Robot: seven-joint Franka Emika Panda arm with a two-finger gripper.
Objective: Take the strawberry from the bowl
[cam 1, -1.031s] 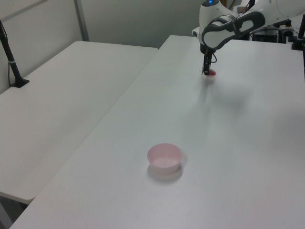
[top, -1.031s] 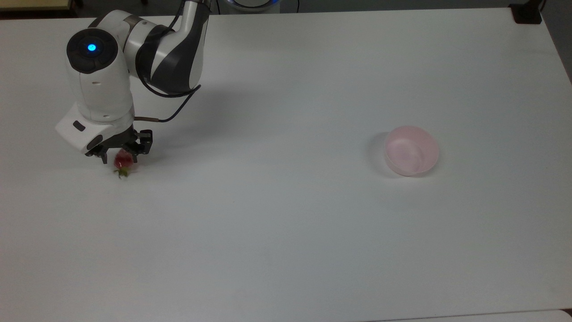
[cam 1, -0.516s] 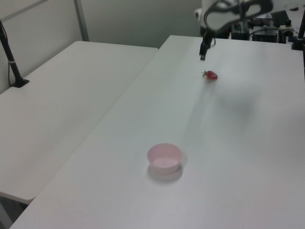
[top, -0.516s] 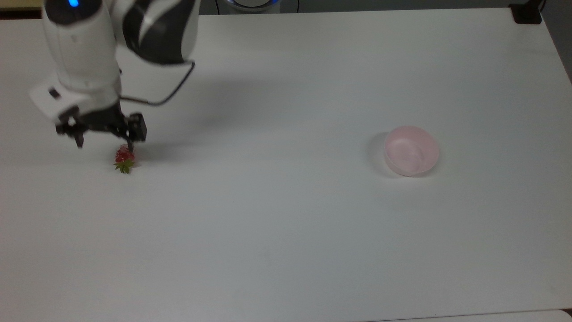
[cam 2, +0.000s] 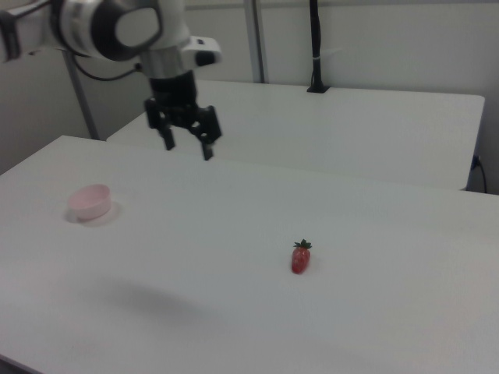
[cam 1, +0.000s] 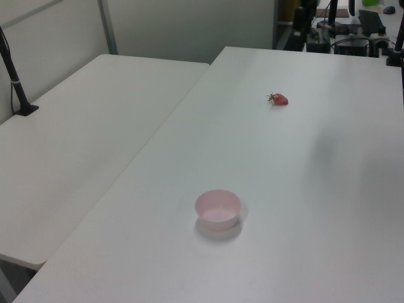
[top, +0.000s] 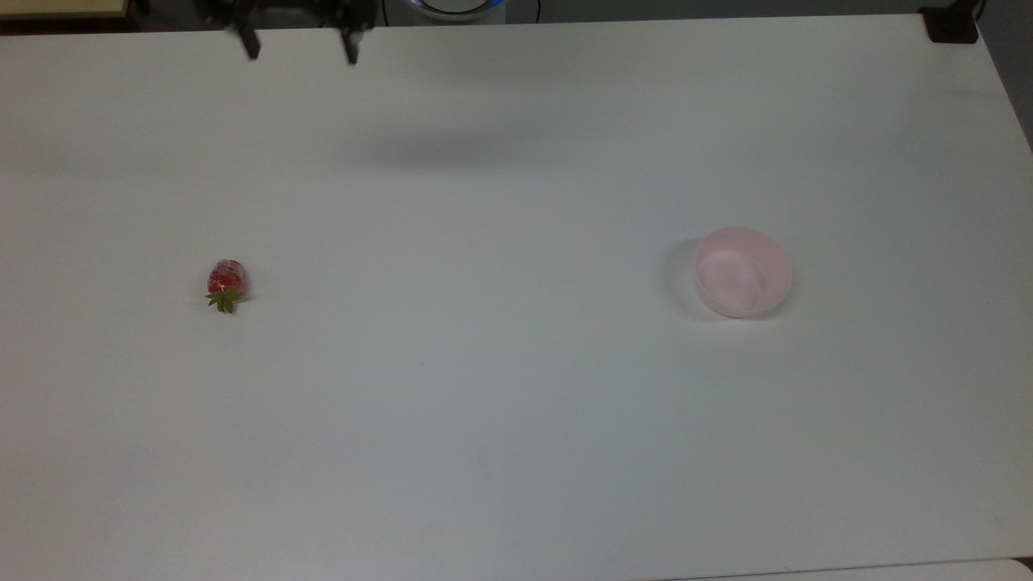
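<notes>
The strawberry (top: 225, 285) lies on its side on the white table, red with a green cap, far from the bowl; I also see the strawberry (cam 1: 278, 99) in the left view and the strawberry (cam 2: 301, 256) in the right view. The pale pink bowl (top: 743, 271) stands empty at the top view's right, and the bowl (cam 1: 218, 209) and the bowl (cam 2: 90, 201) show elsewhere too. My gripper (cam 2: 188, 142) hangs open high above the table with nothing between its fingers. In the top view the gripper (top: 299, 44) sits at the upper edge.
A second white table (cam 1: 95, 120) adjoins on the left view's left, with a black post (cam 1: 16, 76) clamped at its edge. Dark equipment and cables (cam 1: 341, 38) stand beyond the table's far end. A black block (top: 952, 24) sits at the top view's upper right corner.
The gripper let go of the strawberry, opened, and rose away toward the top view's upper edge. The strawberry stays lying on the table. The bowl has not moved.
</notes>
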